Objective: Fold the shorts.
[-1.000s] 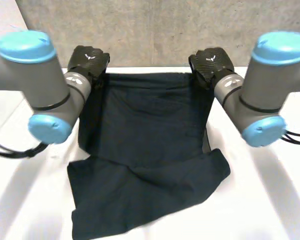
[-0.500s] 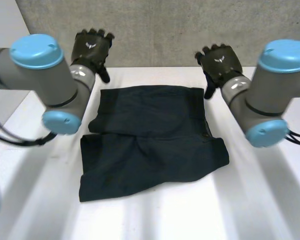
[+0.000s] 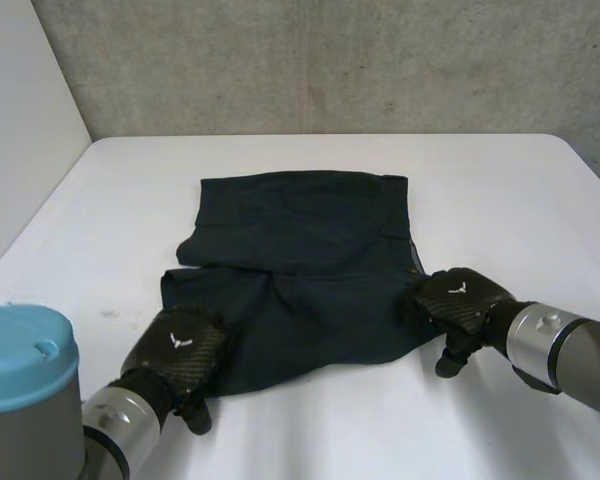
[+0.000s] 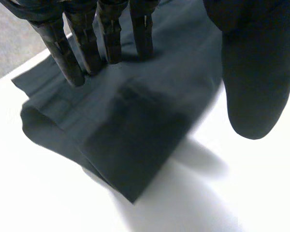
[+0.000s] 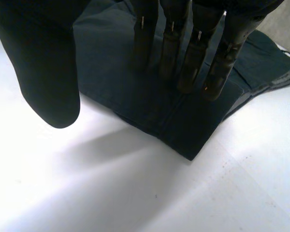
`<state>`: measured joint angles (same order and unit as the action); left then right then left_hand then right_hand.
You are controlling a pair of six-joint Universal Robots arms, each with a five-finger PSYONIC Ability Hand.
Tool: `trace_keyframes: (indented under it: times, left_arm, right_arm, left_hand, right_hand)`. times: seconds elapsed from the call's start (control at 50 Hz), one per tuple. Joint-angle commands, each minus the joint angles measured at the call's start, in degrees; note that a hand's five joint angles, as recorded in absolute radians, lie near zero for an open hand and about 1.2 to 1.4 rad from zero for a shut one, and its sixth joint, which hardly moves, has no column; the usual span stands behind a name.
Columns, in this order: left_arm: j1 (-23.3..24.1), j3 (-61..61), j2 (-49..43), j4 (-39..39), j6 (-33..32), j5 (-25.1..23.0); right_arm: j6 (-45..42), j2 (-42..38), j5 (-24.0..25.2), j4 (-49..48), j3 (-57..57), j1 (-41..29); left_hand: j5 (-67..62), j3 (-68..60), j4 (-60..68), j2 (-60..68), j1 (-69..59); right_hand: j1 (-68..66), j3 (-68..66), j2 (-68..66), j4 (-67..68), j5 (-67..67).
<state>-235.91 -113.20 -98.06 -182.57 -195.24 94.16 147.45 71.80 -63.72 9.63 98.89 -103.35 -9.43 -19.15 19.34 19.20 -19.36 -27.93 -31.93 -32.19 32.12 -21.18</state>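
White table (image 3: 130,210) against a grey concrete wall (image 3: 330,60), pale panel (image 3: 20,130) alongside.

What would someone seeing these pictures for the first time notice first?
The dark shorts lie folded in the middle of the white table. The left hand moves straight fingers over their near left corner, the right hand on the near right corner.

Saw dark shorts (image 3: 300,260) lying flat mid-way across a white table (image 3: 500,190), one layer at the far side overlapping a wider layer on the near side. Found the left hand (image 3: 177,355) back-up over the near left corner of the cloth. Found the right hand (image 3: 455,305) on the near right corner, thumb pointing down toward bare table. Noted a grey wall (image 3: 330,60) beyond.
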Motion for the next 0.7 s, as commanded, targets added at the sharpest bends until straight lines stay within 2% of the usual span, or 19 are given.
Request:
trace_keyframes:
  times: [0.02,0.14,0.26,0.34,0.36,0.42,0.46,0.6,0.66,0.7]
  left_arm:
    - [-1.83,0.26,-6.43,-5.07,-0.57,1.63]
    - [-1.92,1.67,-8.99,-6.48,-0.75,3.39]
    - [-2.18,2.72,-10.66,-10.61,-0.93,4.10]
    - [-2.18,3.60,-12.24,-12.63,-0.93,4.19]
    - [-2.18,3.86,-12.59,-13.07,-0.93,4.19]
    - [-2.18,4.22,-12.68,-13.86,-0.93,4.10]
    - [-2.18,4.30,-12.51,-14.13,-0.93,4.10]
    - [-2.18,4.48,-7.15,-12.73,-1.54,4.01]
    - [-2.27,3.61,-3.11,-9.05,-3.91,3.92]
    - [-2.53,2.99,-0.21,-3.86,-6.72,3.92]
  right_arm:
    - [-0.32,-5.61,-0.01,-10.93,-0.10,-0.45]
    - [-0.67,-9.48,-0.09,-13.58,-2.21,-0.54]
    - [-0.68,-13.44,-0.27,-15.43,-5.28,-0.71]
    - [-0.59,-15.37,-0.44,-17.27,-6.95,-0.71]
    - [-0.33,-15.99,-0.79,-18.41,-7.74,-0.71]
    - [-0.41,-17.22,-2.28,-20.34,-8.80,-0.80]
    - [-0.50,-17.57,-3.60,-20.70,-9.33,-0.71]
    - [-0.76,-14.15,-7.74,-19.48,-9.07,-0.54]
    - [-1.02,-9.33,-7.65,-15.18,-8.45,-0.36]
    - [-2.08,-5.63,-6.95,-8.25,-8.54,-0.10]
  left_hand:
    - [-3.91,-4.18,4.00,4.13,-3.97]
    - [-4.24,-4.52,4.33,4.47,-4.31]
    - [-13.82,-14.10,13.91,14.05,-13.89]
    - [-26.25,-26.52,26.34,26.48,-26.32]
    - [-34.94,-35.21,35.03,35.17,-35.01]
    - [-53.29,-53.56,53.38,53.52,-53.36]
    - [-60.54,-60.82,60.63,60.77,-60.61]
    - [-60.57,-60.85,60.66,60.80,-60.64]
    - [-60.57,-60.85,60.66,60.80,-60.64]
    - [-60.57,-60.85,60.66,60.80,-60.64]
  right_hand:
    - [-0.49,3.50,3.77,-3.70,2.76]
    - [-0.65,3.34,3.61,-3.53,2.60]
    - [-5.35,-1.36,-1.09,1.17,-2.10]
    - [-20.97,-16.97,-16.71,16.78,-17.72]
    - [-35.33,-31.34,-31.07,31.14,-32.08]
    - [-52.00,-48.01,-47.74,47.81,-48.75]
    - [-52.07,-48.07,-47.81,47.88,-48.82]
    - [-52.07,-48.07,-47.81,47.88,-48.82]
    - [-52.07,-48.07,-47.81,47.88,-48.82]
    - [-52.07,-48.07,-47.81,47.88,-48.82]
